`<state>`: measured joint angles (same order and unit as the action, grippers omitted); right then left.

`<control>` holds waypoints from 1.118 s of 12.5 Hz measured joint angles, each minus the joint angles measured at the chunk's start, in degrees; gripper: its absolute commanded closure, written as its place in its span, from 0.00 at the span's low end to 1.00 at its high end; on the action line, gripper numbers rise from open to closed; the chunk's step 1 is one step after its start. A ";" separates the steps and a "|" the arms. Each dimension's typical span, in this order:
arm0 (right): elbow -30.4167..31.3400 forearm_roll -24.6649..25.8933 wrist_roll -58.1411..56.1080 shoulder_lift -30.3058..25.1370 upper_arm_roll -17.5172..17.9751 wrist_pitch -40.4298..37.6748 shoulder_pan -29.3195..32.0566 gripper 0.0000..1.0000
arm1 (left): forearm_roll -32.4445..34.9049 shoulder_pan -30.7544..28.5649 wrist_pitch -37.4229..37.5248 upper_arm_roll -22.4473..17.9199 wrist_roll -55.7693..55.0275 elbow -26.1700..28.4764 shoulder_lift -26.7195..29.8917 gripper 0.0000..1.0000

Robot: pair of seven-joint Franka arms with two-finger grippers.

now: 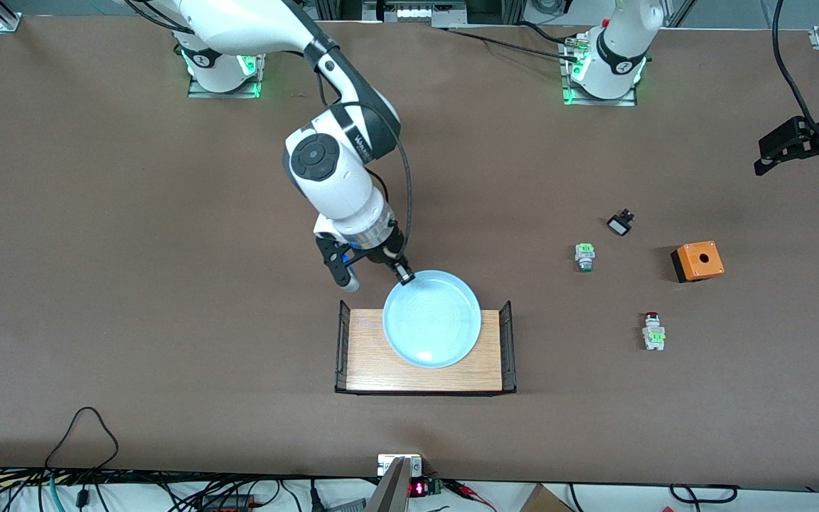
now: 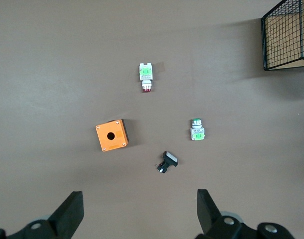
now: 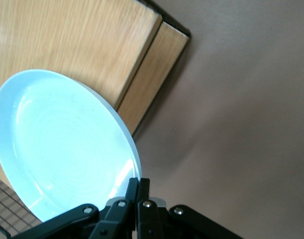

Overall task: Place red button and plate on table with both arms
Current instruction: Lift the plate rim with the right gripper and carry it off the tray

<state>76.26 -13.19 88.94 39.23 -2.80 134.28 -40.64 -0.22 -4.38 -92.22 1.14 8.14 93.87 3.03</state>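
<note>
The right end effector [image 1: 403, 275] is clenched on the rim of the plate [image 1: 432, 328], which sits over the wooden tray [image 1: 367, 363]. The left end effector [image 1: 790, 146] waits with fingers spread, above the counter [image 1: 132, 249] at the left arm's end. The red button [image 1: 653, 331] lies on the counter, nearer the front camera than the orange box [image 1: 698, 261].

The right arm [image 1: 324, 153] is reaching out from its base over the middle of the table, its wrist tilting downward, and the right gripper [image 1: 404, 276] is pinching the plate [image 1: 432, 328] by its rim with fingers clamped tight. The left arm is waiting at its own end of the table, the left gripper [image 1: 772, 153] hanging high with fingers [image 2: 70, 211] spread wide
</note>
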 measured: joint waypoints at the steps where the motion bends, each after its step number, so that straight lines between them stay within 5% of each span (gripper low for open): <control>1: -1.96 0.04 0.00 -0.12 -0.17 -2.71 0.00 1.00 | 0.00 0.00 0.00 0.00 -0.06 0.01 0.06 0.00; 5: -10.11 0.08 -0.10 -3.62 -1.65 -15.24 1.72 1.00 | 0.00 0.11 1.14 0.38 0.01 0.53 0.07 0.00; 14: -11.08 0.07 -11.78 -7.46 -1.86 -23.05 8.58 1.00 | -0.01 1.24 1.43 -0.37 -0.11 0.23 0.07 0.00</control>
<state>65.19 -13.12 77.16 31.76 -4.66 111.24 -32.06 -0.23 -3.14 -90.79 0.77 8.03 94.10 3.10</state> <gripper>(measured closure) 0.982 0.000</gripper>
